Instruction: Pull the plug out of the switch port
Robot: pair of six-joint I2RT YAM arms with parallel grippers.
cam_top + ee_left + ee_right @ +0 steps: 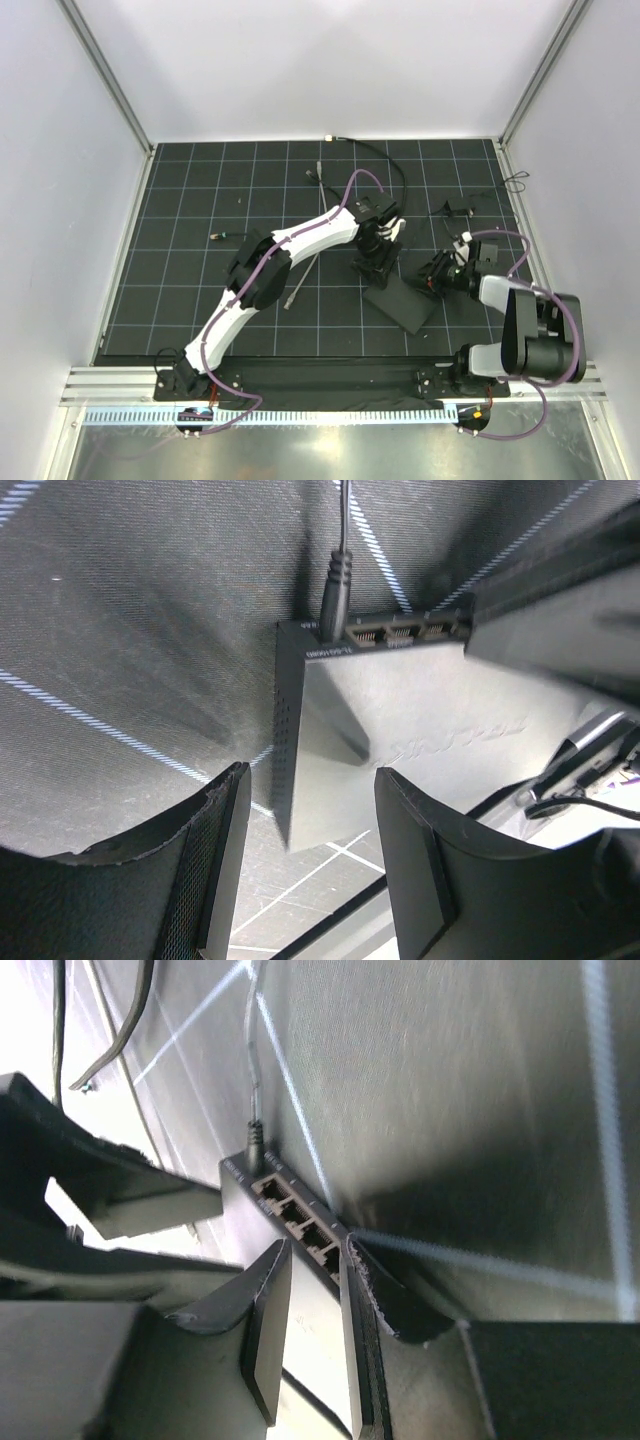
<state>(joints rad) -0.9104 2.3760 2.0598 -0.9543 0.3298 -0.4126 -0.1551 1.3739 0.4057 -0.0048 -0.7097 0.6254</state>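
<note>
The flat black switch box (402,302) lies on the gridded mat, also in the left wrist view (400,720). The dark plug (335,585) sits in the end socket of its port row (400,632), its thin black cable running away. It also shows in the right wrist view (253,1142), beside the ports (300,1222). My left gripper (375,258) is open and empty (310,855), above the box's near corner, back from the plug. My right gripper (437,275) is closed narrowly on the box's edge at the port row's other end (315,1335).
A thin grey cable with a silver tip (298,282) lies left of the box. A small connector (225,236) lies farther left. Black cables (385,165) loop at the back, and small dark parts (456,210) lie at the right. Enclosure walls surround the mat.
</note>
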